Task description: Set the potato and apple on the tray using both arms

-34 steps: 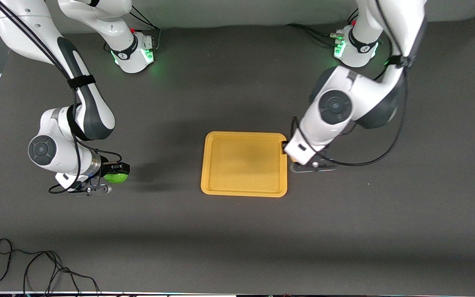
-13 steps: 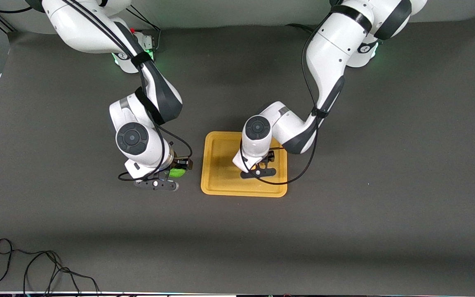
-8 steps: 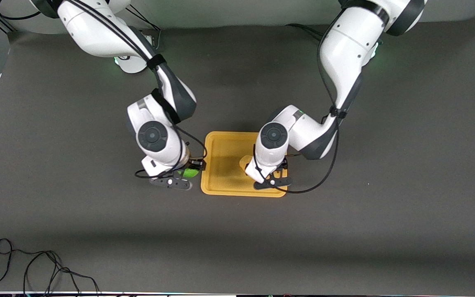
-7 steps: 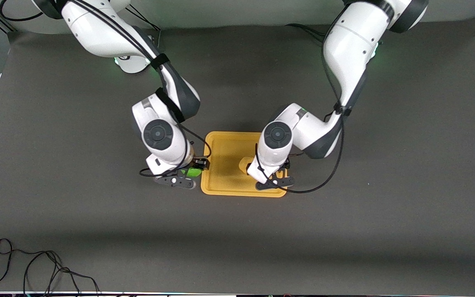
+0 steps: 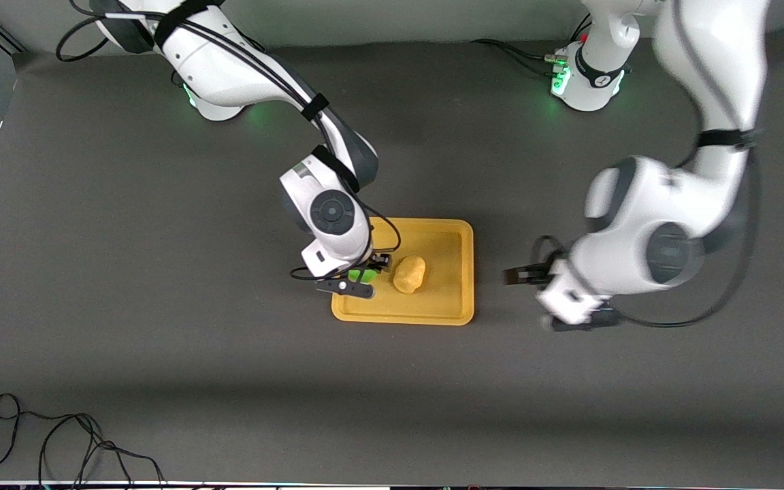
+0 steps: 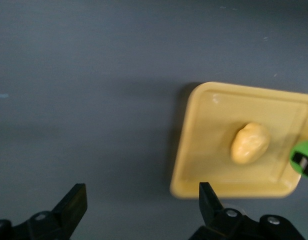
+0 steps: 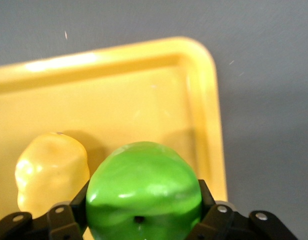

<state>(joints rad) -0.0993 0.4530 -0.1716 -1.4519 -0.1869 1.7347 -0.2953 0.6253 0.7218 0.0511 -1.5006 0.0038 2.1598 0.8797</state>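
You saw only a green sliver of the apple (image 5: 361, 275) under the right gripper (image 5: 365, 271); the left arm (image 5: 664, 224) was motion-blurred.

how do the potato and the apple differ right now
The potato is pale yellow-tan, lumpy and somewhat shiny; the apple is bright green, round and glossy. The potato lies free on the tray, touched by nothing; the apple is clamped in the right gripper over the tray. The left gripper, open and empty, is over the table beside the tray. Both look similar in size.
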